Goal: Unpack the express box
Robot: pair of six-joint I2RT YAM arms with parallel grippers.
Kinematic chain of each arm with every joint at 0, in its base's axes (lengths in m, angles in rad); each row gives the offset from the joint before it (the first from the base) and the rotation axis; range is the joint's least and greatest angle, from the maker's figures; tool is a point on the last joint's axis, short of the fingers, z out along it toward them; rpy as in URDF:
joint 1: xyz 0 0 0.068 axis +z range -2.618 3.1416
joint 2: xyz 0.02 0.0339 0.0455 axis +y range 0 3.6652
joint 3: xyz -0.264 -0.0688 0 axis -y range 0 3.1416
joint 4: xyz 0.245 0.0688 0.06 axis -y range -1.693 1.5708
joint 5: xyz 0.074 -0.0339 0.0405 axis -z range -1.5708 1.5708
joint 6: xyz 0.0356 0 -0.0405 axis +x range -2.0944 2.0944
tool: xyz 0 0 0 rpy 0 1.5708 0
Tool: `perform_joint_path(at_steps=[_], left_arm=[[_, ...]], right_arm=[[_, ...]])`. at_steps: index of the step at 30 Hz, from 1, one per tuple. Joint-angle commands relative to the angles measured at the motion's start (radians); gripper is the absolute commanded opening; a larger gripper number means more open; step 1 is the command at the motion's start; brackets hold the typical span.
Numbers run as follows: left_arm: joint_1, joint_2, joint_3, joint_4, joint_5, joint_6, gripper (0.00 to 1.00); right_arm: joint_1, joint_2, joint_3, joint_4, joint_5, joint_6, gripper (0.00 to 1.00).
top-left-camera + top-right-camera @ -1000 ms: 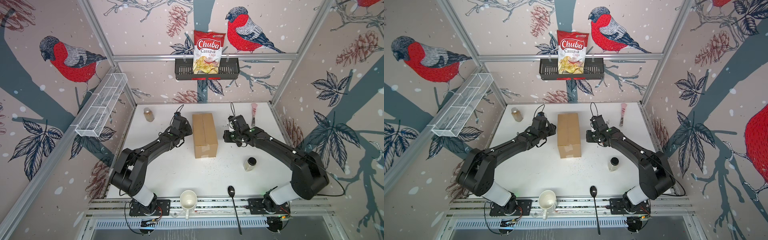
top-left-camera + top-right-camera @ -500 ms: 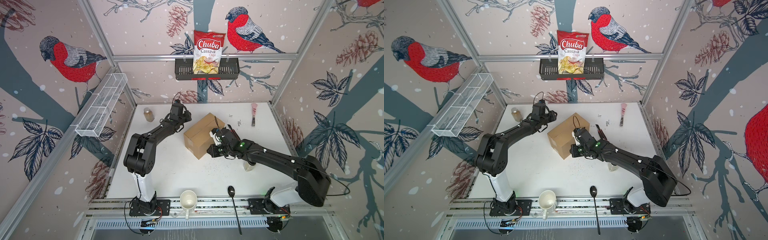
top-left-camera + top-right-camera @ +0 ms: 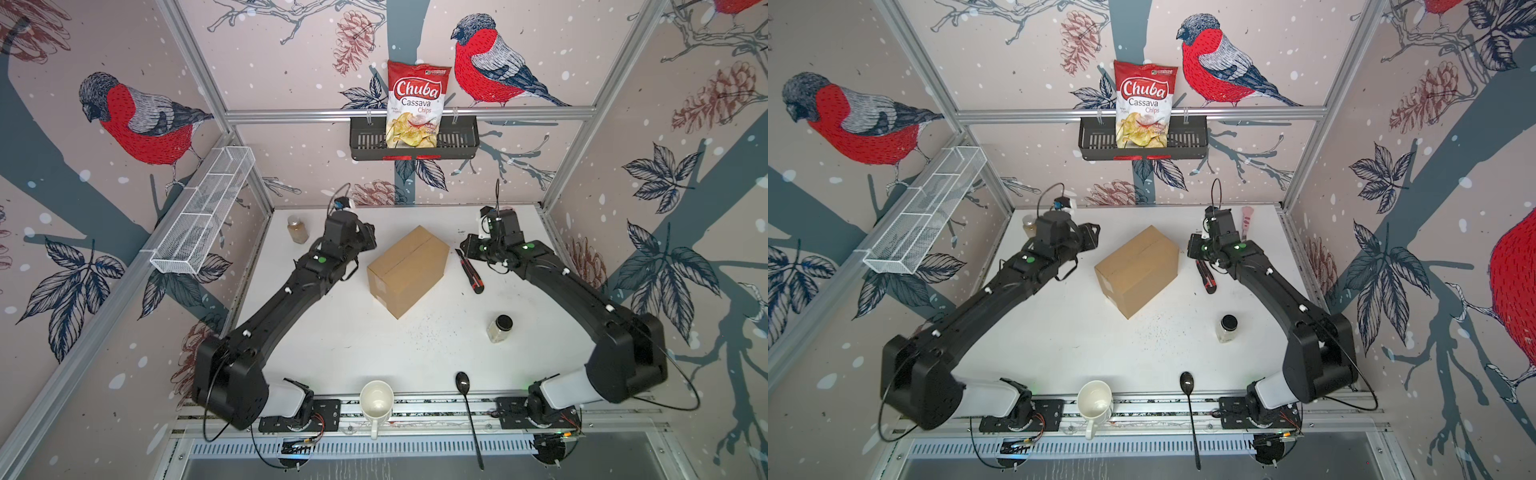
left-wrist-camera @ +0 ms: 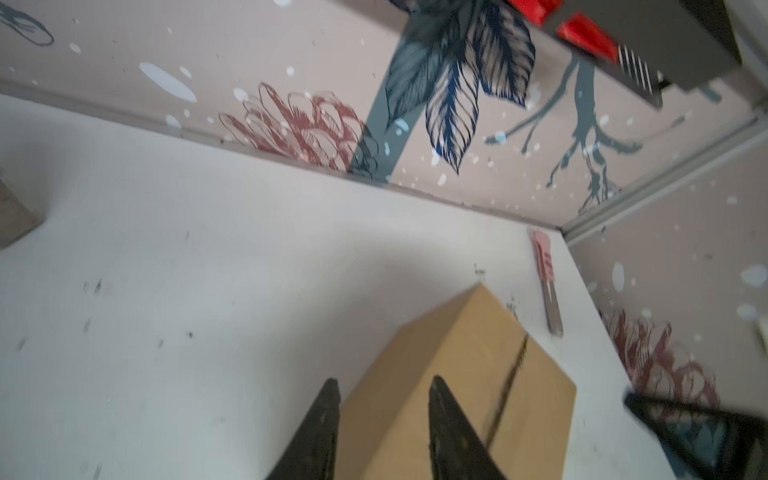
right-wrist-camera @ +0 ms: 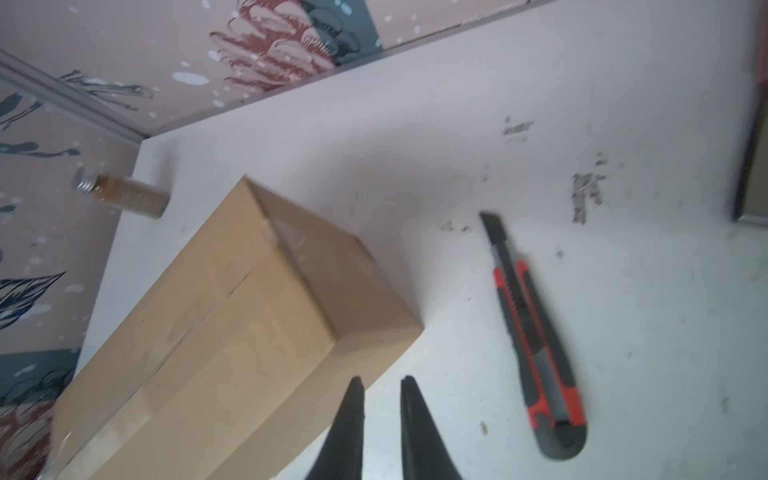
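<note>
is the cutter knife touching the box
Apart: the right wrist view shows a strip of bare table between the knife and the box.

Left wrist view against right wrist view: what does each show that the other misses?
Only the left wrist view shows the whole pink spatula lying near the table's back corner and the underside of the black wall basket with its red strip. Only the right wrist view shows the red-and-black utility knife lying beside the box, not touching it, and the brown-filled jar beyond the box by the wall. Both show the express box, closed, on the white table.
</note>
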Motion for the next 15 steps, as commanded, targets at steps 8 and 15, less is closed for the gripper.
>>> perform_joint_path(at_steps=[8, 15], left_arm=[[-0.250, -0.142, -0.283, -0.142, -0.319, -0.363, 0.35], [-0.263, -0.047, -0.342, -0.024, -0.307, -0.410, 0.35]], right_arm=[[-0.084, 0.274, 0.189, 0.003, -0.173, -0.147, 0.10], [-0.071, 0.308, 0.186, 0.004, -0.252, -0.173, 0.10]])
